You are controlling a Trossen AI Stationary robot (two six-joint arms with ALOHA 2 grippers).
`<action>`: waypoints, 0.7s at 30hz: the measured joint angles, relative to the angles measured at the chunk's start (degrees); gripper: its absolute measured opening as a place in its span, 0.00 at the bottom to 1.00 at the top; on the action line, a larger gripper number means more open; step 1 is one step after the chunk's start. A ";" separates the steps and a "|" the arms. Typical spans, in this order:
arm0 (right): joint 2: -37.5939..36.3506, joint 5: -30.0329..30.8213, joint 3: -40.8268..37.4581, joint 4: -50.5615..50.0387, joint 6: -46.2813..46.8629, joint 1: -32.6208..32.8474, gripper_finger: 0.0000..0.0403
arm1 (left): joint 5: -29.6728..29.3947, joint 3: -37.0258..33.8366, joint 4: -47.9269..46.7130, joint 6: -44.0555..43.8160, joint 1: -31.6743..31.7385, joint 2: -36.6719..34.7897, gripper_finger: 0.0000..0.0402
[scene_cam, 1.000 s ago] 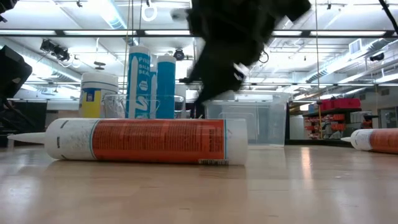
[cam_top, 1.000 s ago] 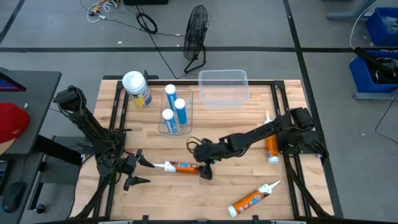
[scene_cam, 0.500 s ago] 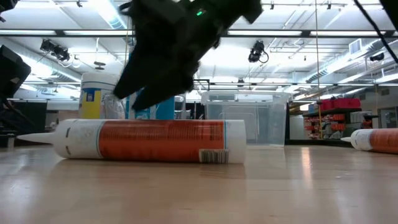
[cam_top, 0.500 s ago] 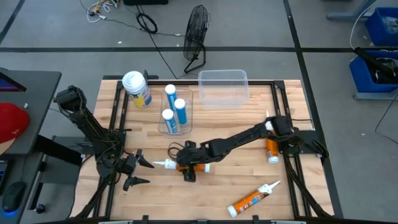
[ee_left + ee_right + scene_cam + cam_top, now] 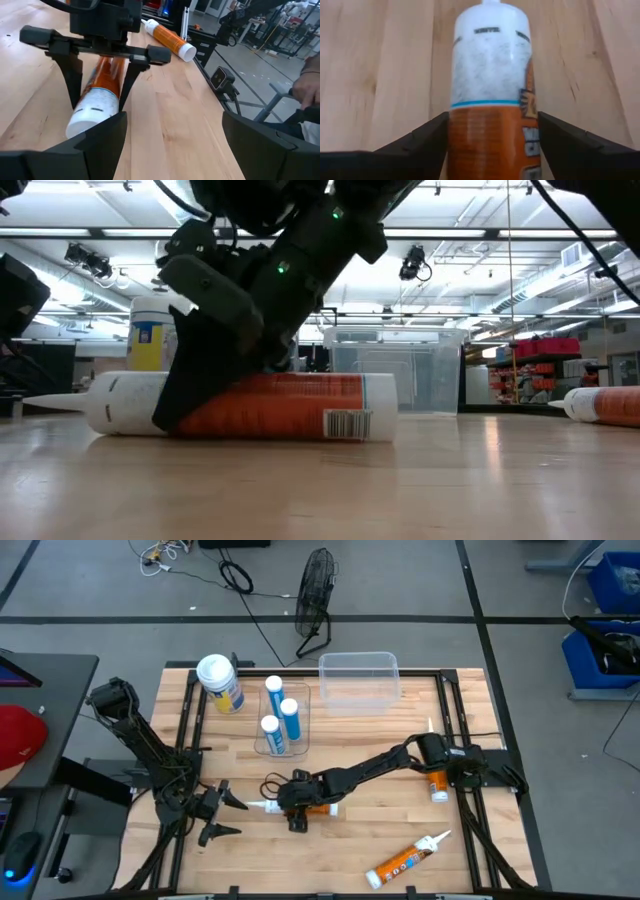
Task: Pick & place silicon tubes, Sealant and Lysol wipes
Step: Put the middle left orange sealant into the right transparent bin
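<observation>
An orange sealant tube (image 5: 322, 808) with a white front end lies on its side at the table's near middle, nozzle (image 5: 257, 806) toward the left; it also shows in the low view (image 5: 300, 408). My right gripper (image 5: 294, 808) is down over the tube, open, one finger on each long side (image 5: 492, 135). My left gripper (image 5: 232, 817) waits open and empty just left of the nozzle. The Lysol wipes canister (image 5: 220, 683) stands upright at the far left. My right gripper comes from above, slanting in from the table's right, fingers across the tube. They stand close against both long sides of the tube (image 5: 470, 130) near its white nozzle end. I cannot tell whether they touch. The tube lies flat on the table.
Three blue tubes stand in a clear bin (image 5: 280, 718) at the far middle, with an empty clear container (image 5: 358, 678) to its right. One orange tube (image 5: 405, 860) lies near the front edge, another (image 5: 437, 780) at the right by the arm's base.
My right gripper has gone toward the table's left edge along the sealant tube and come down, so that its fingers now stand on both sides of it. The tube has rolled a little in place.
</observation>
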 joint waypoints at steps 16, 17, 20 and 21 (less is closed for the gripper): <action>-3.91 0.00 -0.15 -9.44 0.53 1.46 0.48 | -0.56 -0.02 1.81 0.47 0.03 0.00 0.82; -4.70 0.25 -0.15 -10.29 0.76 1.75 0.48 | -0.57 -0.02 1.93 0.56 0.04 0.00 0.82; -7.05 0.60 -0.13 -11.73 1.47 2.69 0.48 | -0.62 -0.02 1.97 1.05 0.04 0.00 0.82; -7.59 0.78 -0.13 -11.76 1.47 3.05 0.48 | -0.72 -0.02 2.20 1.47 0.04 0.00 0.82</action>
